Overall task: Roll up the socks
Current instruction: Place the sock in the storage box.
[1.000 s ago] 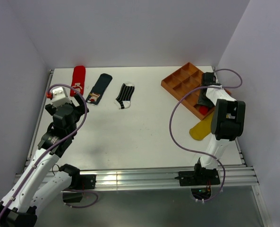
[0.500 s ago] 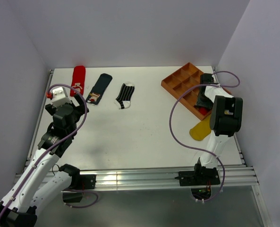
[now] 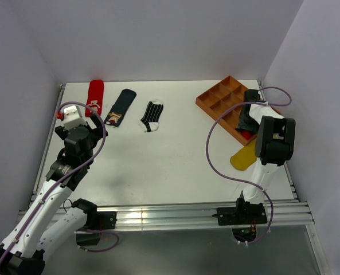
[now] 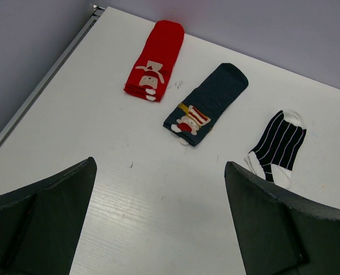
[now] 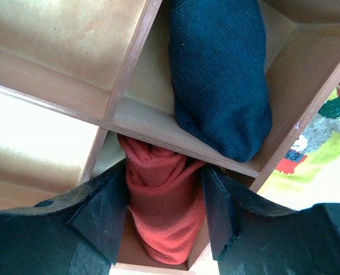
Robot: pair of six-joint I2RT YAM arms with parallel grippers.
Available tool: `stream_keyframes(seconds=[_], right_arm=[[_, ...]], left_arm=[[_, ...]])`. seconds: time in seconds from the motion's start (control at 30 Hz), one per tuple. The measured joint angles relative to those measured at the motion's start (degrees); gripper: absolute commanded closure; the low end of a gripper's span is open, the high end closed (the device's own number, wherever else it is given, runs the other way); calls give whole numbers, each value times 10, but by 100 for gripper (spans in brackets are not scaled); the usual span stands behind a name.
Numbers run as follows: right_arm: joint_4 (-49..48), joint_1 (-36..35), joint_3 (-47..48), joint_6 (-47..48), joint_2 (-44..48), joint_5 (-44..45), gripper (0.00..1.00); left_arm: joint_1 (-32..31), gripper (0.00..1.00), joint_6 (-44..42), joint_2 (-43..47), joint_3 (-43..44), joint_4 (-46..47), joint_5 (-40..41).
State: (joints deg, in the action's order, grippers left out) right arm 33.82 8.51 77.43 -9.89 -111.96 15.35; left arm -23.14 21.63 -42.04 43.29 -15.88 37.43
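My right gripper (image 5: 164, 220) is part open around a rolled red sock (image 5: 161, 200) that sits in a compartment of the wooden tray (image 5: 135, 123). A rolled plain navy sock (image 5: 221, 80) lies in the compartment next to it. In the top view this gripper (image 3: 247, 127) is low over the tray (image 3: 218, 97), and a mustard yellow sock (image 3: 243, 156) lies flat in front of the tray. My left gripper (image 4: 159, 169) is open and empty above the table. Ahead of it lie a red sock with white marks (image 4: 156, 58), a navy sock with a patch (image 4: 207, 103) and a striped sock (image 4: 280, 143).
The tray has several open compartments (image 3: 230, 89) and stands at the back right near the wall. A metal rail (image 3: 52, 134) runs along the table's left edge. Purple cables (image 3: 215, 154) loop beside both arms.
My right arm has shifted slightly toward the tray. The left arm and the flat socks have not moved.
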Motion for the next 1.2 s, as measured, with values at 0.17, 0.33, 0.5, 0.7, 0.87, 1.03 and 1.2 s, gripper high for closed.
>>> stream_keyframes(seconds=[0.17,0.33,0.5,0.7,0.87,1.03,1.2], right_arm=[[8,0,1,8,3,-5,37],[19,0,5,17,7,-17,32],[41,2,13,25,16,-38,29],[53,4,13,25,21,-60,30],[52,8,13,23,28,-80,31],[46,16,9,17,34,-103,30],[31,33,-4,0,31,-123,30]], left_arm=[[0,0,0,0,0,0,0],[0,0,0,0,0,0,0],[0,1,0,0,0,0,0],[0,0,0,0,0,0,0],[0,0,0,0,0,0,0],[0,1,0,0,0,0,0],[0,0,0,1,0,0,0]])
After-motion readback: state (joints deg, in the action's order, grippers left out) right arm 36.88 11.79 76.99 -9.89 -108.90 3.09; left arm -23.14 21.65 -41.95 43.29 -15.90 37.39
